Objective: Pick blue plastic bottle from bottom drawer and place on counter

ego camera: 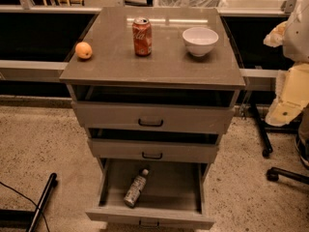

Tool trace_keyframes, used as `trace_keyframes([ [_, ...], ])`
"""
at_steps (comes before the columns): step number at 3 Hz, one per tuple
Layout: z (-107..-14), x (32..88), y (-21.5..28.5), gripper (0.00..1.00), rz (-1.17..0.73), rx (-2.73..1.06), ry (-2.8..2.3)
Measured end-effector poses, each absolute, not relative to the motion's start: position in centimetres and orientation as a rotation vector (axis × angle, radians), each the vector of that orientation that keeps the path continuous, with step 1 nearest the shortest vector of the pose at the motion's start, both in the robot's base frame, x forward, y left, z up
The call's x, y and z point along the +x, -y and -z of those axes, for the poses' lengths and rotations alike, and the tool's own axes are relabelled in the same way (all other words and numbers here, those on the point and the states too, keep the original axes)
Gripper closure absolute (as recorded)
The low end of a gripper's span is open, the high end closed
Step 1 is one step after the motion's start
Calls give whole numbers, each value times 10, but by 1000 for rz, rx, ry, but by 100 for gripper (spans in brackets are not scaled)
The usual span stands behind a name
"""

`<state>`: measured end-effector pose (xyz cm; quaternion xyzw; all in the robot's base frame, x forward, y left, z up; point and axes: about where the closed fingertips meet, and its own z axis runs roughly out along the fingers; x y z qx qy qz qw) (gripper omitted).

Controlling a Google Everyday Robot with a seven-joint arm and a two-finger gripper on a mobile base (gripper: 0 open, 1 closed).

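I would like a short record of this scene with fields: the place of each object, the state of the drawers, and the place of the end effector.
blue plastic bottle: lying on its side in the bottom drawer
bottom drawer: pulled open
top drawer, middle drawer: partly pulled out
counter: holds orange, red soda can, white bowl
end effector: at right edge, beside the counter, far from the bottle
task state: bottle not yet picked

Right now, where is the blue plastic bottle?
In the camera view the blue plastic bottle lies on its side in the open bottom drawer, left of centre, cap toward the back; the gripper is at the right edge, beside the counter.
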<state>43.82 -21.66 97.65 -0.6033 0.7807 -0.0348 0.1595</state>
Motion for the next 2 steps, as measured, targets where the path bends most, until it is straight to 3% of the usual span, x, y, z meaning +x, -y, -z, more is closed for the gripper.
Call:
trace_keyframes([
  [1, -977, 438, 217, 0, 99, -1724, -2231],
  [2, -946, 434, 191, 0, -43, -1790, -2201],
])
